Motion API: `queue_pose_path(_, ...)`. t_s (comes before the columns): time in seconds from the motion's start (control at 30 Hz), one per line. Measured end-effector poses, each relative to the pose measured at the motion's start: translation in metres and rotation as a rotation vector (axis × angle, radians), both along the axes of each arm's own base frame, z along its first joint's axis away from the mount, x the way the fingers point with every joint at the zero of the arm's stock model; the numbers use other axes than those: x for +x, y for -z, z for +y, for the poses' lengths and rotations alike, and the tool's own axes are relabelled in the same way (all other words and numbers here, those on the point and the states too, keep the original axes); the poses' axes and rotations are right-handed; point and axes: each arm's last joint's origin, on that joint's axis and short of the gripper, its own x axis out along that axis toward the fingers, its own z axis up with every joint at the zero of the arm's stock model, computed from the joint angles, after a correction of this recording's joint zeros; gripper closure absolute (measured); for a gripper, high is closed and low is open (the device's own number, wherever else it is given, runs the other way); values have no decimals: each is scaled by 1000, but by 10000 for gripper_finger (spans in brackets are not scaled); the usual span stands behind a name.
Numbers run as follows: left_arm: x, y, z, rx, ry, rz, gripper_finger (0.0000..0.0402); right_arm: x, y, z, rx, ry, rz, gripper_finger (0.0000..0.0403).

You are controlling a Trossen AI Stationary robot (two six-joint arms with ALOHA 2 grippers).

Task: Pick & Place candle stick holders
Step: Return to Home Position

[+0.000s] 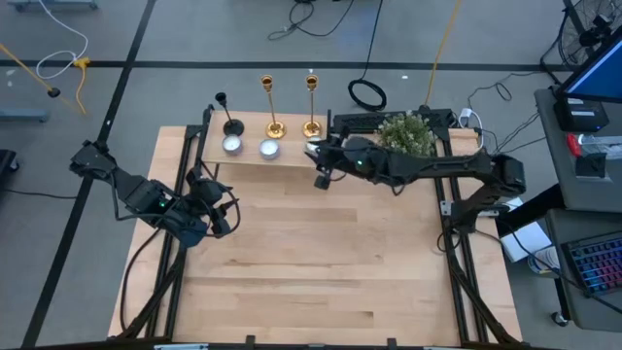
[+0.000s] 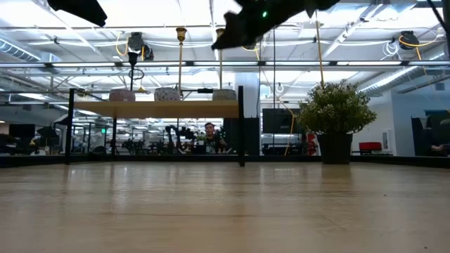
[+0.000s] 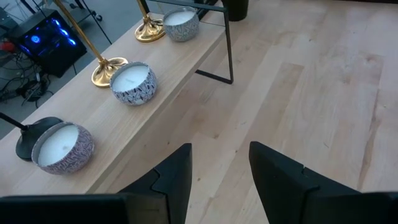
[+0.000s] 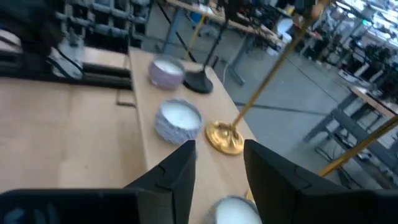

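Three candlesticks stand by their round bases on a low wooden shelf point(image 1: 262, 146) at the table's far side: a black candlestick point(image 1: 230, 124) and two gold candlesticks point(image 1: 275, 126) point(image 1: 311, 126). My right gripper point(image 1: 321, 167) is open and empty above the shelf's right end; its wrist view shows its fingers point(image 4: 177, 171) near a white candle. My left gripper point(image 1: 220, 206) is open and empty over the table, near the shelf's left end. Its wrist view shows the gold bases point(image 3: 109, 70) point(image 3: 149, 31) and the black base point(image 3: 28, 134).
Three white candles in patterned tins point(image 3: 62, 146) point(image 3: 132, 83) point(image 3: 181, 25) stand on the shelf in front of the candlesticks. A bushy green plant point(image 1: 406, 134) in a dark pot stands at the far right. Bare wooden tabletop point(image 1: 321, 262) lies nearer. A person point(image 2: 209, 133) shows in the room behind.
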Motion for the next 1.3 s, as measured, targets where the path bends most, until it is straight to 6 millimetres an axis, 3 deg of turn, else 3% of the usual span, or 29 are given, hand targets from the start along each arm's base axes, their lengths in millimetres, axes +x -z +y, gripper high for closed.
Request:
queue_pose_path(0.23,0,0,0,7,-5,-5,238,-24,-31,53,-44,-156,11,281)
queue_pose_path(0.37,0,0,0,28,12,8,253,-47,-45,84,-63,-260,55,307)
queue_pose_path(0.53,-5,-5,4,82,31,1,326,-80,-62,108,-48,-350,73,385)
queue_pose_path(0.67,-17,-12,10,105,61,-26,392,-108,-65,114,-4,-380,64,395)
queue_pose_path(0.8,-34,-21,19,76,69,-93,386,-137,-50,112,15,-394,30,400)
queue_pose_path(0.97,-50,-23,29,88,93,-133,397,-173,-19,104,87,-426,-143,402)
queue_pose_path(1.13,-49,8,26,107,114,-158,389,-202,20,97,152,-426,-252,402)
queue_pose_path(1.3,-35,35,13,57,306,-245,396,-220,55,93,221,-421,-339,402)
